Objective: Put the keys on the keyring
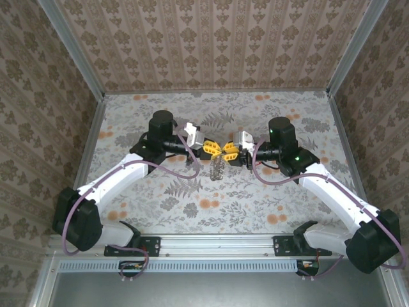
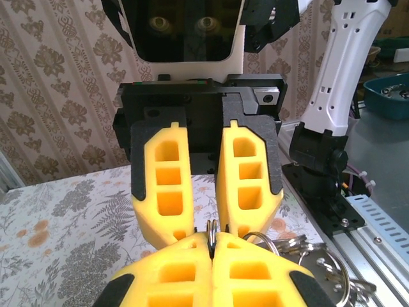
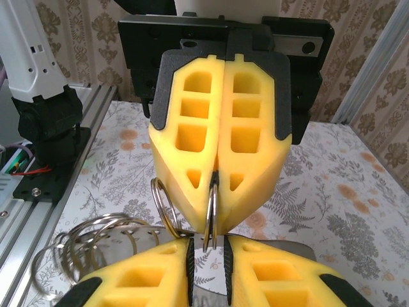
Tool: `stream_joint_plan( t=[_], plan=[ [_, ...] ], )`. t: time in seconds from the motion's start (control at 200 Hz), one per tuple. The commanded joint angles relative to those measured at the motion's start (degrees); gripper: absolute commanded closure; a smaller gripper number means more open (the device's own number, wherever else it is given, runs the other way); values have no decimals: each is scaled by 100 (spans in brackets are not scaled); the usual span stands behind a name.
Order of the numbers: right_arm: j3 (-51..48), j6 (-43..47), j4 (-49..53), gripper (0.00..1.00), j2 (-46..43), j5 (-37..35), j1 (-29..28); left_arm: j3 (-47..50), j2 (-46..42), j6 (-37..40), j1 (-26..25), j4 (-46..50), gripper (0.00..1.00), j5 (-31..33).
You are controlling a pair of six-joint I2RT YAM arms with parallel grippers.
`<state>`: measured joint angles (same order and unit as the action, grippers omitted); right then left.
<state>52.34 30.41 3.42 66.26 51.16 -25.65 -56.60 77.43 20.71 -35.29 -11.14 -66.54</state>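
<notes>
Left arm [image 1: 121,176]: reaches from its near-left base in toward the middle of the table.
Left gripper [image 3: 215,192]: yellow fingers pressed tight together, pinching a thin metal ring at their very tips.
Keyring [image 3: 209,220]: held up off the table at the point where the two grippers meet, edge-on to the right wrist camera. One side sits in the left gripper's pinch and the opposite side reaches into the slot between the right gripper's fingers.
Second ring [image 3: 167,208]: just beside the keyring, tilted, near the left gripper's tips.
Wire loops [image 3: 96,240]: a bunch of thin metal loops dangling beside the fingertips, above the floral surface.
Right gripper [image 2: 206,231]: tip to tip with the left gripper, its fingers a little apart with the keyring between them. Whether either pad touches the ring cannot be told.
Right arm [image 1: 339,198]: reaches in from its near-right base, mirroring the left.
Table [image 1: 287,204]: floral-patterned, lying below both grippers.
</notes>
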Motion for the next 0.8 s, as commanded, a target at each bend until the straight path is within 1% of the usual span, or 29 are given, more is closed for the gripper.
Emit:
stream_joint_plan(
  t=[0.0, 0.145, 0.22, 0.285, 0.425, 0.49, 0.645, 0.8],
  plan=[
    [66, 202, 244, 78, -117, 152, -20, -152, 27, 126, -66, -38, 100, 103],
    [75, 178, 198, 80, -98, 113, -21, -134, 32, 134, -100, -44, 100, 81],
    [86, 94, 67, 84, -62, 73, -20, -135, 43, 135, -127, -55, 100, 0],
    [76, 32, -65, 85, -37, -11, -21, -132, 43, 126, -139, -63, 100, -30],
    [110, 49, -100, 90, -16, -139, -28, -98, 33, 104, -143, -29, 100, 48],
    [110, 47, -94, 89, -33, -141, -28, -85, 18, 149, -141, 54, 100, 88],
    [66, -33, -149, 85, -69, -80, -28, -35, -17, 266, -140, 177, 100, 98],
    [31, -122, -254, 84, -87, -104, -28, -36, -16, 315, -138, 213, 100, 108]
  ],
)
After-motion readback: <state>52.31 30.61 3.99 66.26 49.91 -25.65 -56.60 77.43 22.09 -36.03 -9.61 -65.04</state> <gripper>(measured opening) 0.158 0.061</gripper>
